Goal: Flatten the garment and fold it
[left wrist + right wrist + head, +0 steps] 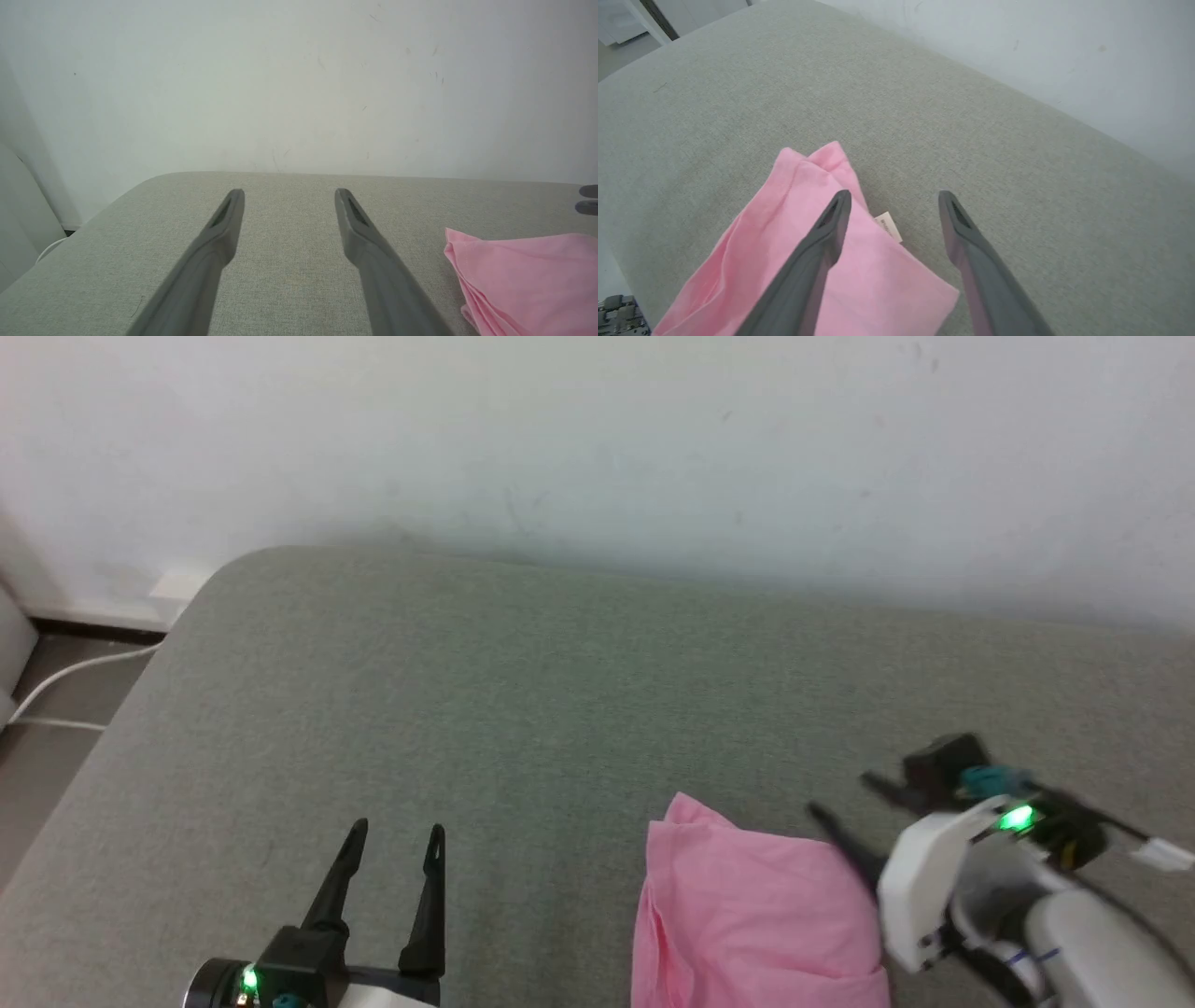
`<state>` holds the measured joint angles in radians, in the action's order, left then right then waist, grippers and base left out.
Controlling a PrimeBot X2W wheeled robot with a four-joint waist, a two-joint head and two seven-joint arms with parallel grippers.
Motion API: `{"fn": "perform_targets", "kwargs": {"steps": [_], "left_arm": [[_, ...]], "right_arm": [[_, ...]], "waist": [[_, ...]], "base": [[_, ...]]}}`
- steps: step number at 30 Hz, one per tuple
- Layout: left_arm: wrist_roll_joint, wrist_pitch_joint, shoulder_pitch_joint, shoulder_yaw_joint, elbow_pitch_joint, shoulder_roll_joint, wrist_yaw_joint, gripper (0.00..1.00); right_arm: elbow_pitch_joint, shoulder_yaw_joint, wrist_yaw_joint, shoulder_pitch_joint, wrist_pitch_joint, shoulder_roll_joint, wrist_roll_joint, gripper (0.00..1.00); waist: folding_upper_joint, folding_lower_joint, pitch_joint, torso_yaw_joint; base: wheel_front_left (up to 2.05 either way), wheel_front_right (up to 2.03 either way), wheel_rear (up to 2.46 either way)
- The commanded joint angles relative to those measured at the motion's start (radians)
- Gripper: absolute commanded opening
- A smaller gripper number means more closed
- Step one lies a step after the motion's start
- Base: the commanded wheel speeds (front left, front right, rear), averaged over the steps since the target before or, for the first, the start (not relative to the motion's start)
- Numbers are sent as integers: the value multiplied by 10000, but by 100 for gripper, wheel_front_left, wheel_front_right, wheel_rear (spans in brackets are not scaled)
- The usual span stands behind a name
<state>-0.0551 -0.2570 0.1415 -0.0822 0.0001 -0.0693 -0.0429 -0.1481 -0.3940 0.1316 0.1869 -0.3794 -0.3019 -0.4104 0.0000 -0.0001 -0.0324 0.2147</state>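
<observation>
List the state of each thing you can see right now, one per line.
garment: folded in layers, lying on the grey cushion, not held.
care label: sticking out at the garment's edge.
left gripper: open, empty, apart from the garment.
right gripper: open, empty, over the garment's edge.

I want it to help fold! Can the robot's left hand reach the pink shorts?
Probably yes. The left hand is open, and nothing stands between it and the pink shorts on the grey cushion.

Both stand with fingers spread wide: the left gripper points to the far side, while the right gripper angles leftward.
</observation>
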Motion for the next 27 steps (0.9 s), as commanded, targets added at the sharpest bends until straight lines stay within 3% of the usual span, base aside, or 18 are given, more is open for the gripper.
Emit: {"fn": "perform_targets", "kwargs": {"steps": [1,6,11,20,27], "left_arm": [[-52,-47,45,53,-71,35,14,100],[-201,-47,17,119,-256,85,41,100],[-253,-47,-42,132,-438,121,42,100],[-213,-47,-6,87,-518,153,2,100],[-138,-47,117,125,-557,165,27,100]], "right_arm": [[202,221,-9,219,205,-366,327,100],[848,1532,-9,333,1399,-1153,1639,100],[1346,3041,-9,-152,2849,-1045,2653,100],[2368,5312,-9,-2175,5168,581,3128,100],[2973,5434,-9,-3396,5985,1592,3221,100]], "waist": [[0,1,-157,-490],[0,1,-103,-963],[0,1,0,-1302],[0,1,146,-1500],[0,1,215,-1578]], "base": [[0,0,0],[0,0,0],[0,0,0],[0,0,0],[0,0,0]]}}
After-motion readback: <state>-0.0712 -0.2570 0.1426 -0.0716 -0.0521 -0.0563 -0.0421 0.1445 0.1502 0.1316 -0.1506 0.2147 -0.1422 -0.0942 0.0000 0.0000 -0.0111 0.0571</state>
